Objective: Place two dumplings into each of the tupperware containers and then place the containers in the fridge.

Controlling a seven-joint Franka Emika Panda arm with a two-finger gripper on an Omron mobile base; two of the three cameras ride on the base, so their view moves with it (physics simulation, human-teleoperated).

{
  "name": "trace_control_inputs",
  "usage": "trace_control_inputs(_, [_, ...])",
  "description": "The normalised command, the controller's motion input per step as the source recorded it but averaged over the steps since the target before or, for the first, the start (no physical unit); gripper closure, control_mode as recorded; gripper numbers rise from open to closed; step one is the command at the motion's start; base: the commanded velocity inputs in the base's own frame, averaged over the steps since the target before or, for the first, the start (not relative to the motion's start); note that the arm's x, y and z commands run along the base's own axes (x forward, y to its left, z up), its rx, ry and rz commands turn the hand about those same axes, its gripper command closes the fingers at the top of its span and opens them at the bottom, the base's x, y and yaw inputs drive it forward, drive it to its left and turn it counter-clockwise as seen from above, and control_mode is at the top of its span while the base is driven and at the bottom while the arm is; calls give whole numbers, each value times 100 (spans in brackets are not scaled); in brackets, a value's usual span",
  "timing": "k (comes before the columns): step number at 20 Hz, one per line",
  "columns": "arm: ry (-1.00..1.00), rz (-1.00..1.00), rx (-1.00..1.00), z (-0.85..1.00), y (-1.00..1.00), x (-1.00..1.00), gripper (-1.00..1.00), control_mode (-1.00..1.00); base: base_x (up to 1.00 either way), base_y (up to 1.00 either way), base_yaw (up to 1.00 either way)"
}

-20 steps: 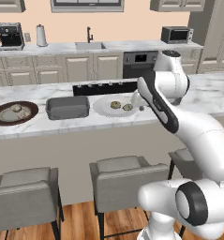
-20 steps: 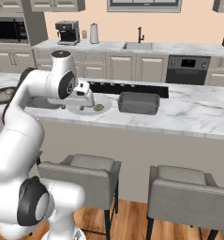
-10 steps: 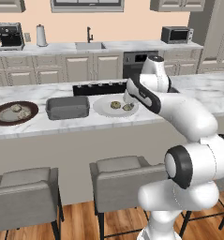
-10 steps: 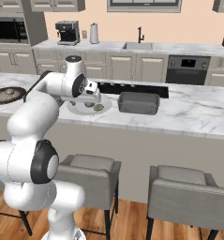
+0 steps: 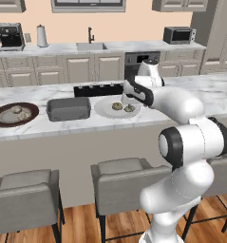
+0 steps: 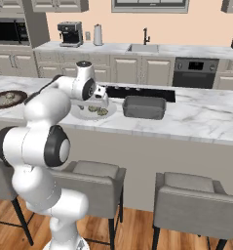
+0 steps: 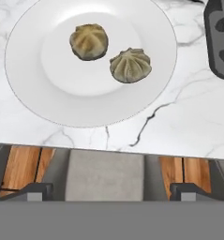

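Dumplings are what you have under the claw (image 7: 111, 190): two of them sit on the white plate (image 7: 29, 93), one (image 7: 89, 41) just beside the other (image 7: 130, 65), close together but with a slim gap, both clear of the plate's rim. Your claw is spread wide and carries nothing; in the hand view its two dark tips stand far apart at the bottom, over the near edge of the surface (image 7: 188, 122), with a grey stool seat (image 7: 106, 176) and the wood floor below them.

From the left base view you see the claw (image 5: 126, 96) hanging above the white plate (image 5: 103, 110), at its right side, not touching the dumplings (image 5: 117, 106). The plate lies near the middle of the marble surface (image 5: 200, 97), toward its front edge. Just left of the plate stands a grey tupperware container (image 5: 68, 108), apart from it; you cannot tell from here what is inside. Behind both, a black cooktop (image 5: 98, 89) runs along the back edge.

Well to the left, near the left end of the surface, a dark brown plate (image 5: 1, 121) carries two more dumplings (image 5: 16, 110).

In the right base view a second container (image 6: 144, 107) sits right of the white plate (image 6: 81, 115), and the claw (image 6: 99, 101) hangs over that plate.
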Motion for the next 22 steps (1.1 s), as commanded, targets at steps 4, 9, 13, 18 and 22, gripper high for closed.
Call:
trace_control_inputs(4, [-2,0,0,-43,0,1,-100,-100,0,0,0])
trace_control_inputs(9, [-4,-1,0,-16,-1,34,-100,-100,0,0,0])
trace_control_inputs(13, [-5,0,0,-1,-1,35,-100,-100,0,0,0])
trace_control_inputs(18, [0,-1,0,-1,-2,15,-100,-100,0,0,0])
trace_control_inputs(22, [0,-3,-1,-7,-4,19,-100,-100,0,0,0])
